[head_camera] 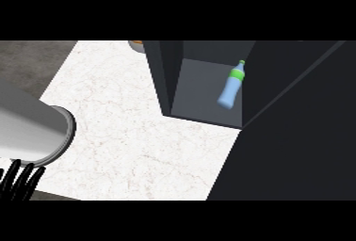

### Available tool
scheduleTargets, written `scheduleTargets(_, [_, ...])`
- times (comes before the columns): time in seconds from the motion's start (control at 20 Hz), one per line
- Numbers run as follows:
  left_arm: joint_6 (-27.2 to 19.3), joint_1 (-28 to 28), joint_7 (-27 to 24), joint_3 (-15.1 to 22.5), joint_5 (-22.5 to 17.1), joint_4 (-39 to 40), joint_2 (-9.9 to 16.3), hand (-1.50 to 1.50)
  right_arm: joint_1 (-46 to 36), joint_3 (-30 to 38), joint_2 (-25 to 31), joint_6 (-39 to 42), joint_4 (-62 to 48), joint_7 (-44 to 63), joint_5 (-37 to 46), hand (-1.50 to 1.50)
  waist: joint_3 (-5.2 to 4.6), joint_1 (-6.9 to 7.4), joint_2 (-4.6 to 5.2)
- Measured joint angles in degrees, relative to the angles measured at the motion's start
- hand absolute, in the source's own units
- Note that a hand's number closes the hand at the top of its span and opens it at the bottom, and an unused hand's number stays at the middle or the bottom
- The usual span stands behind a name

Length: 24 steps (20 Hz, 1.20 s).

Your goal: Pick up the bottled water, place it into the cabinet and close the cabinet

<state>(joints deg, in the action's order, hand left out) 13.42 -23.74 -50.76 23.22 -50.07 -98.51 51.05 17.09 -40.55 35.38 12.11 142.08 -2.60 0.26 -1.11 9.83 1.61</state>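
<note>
A pale blue plastic water bottle with a green cap and green neck band (231, 88) is lying inside the dark charcoal cabinet (158, 75), resting on the cabinet's grey inner floor with its capped end pointing toward the top of the head view and its wider base tilting slightly toward the left. The bottle is sitting near the right side of the compartment, just beside the edge where the cabinet's large dark door (299, 141) is standing. That door is hanging open, swinging out toward the lower right and covering much of the right half of the view, so the cabinet's interior is showing plainly. The cabinet is standing on a white marbled stone tabletop (132, 141), which is stretching across the middle of the view with a grey floor showing past its left edge. A small orange and grey object (136, 44) is peeking out at the top, just left of the cabinet's upper corner, too cut off to identify. At the left, a broad grey cylindrical forearm (31, 134) is coming in, and below it the black left hand (21, 181) is showing at the lower left corner, well apart from the bottle and the cabinet; its fingers are lying straight and spread apart, gripping nothing. The right hand is not appearing anywhere in the view.
</note>
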Motion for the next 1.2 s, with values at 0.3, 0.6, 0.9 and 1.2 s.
scheduleTargets(0.3, [1.02,0.34,0.39,-1.35,-0.77,-0.25,1.26,-1.50,-2.41,-0.15,-1.79,1.24,-0.51,3.48,-1.76,1.50,-0.04,0.69,0.54])
scheduleTargets(0.6, [1.79,0.83,0.96,-2.69,-1.68,-0.37,2.36,-1.50,-3.73,-0.14,-5.56,1.39,-2.85,6.13,-6.13,1.50,0.02,1.38,1.17])
scheduleTargets(0.9, [2.42,0.82,1.41,-3.82,-2.25,-0.27,3.28,-1.50,-7.33,-0.08,-10.94,1.82,-7.55,10.59,-14.42,1.50,0.19,1.99,1.40])
scheduleTargets(1.2, [3.38,0.55,1.83,-5.19,-3.57,0.34,3.89,-1.50,-14.07,6.41,-14.72,2.82,-15.90,14.15,-22.79,1.50,0.49,1.66,1.29])
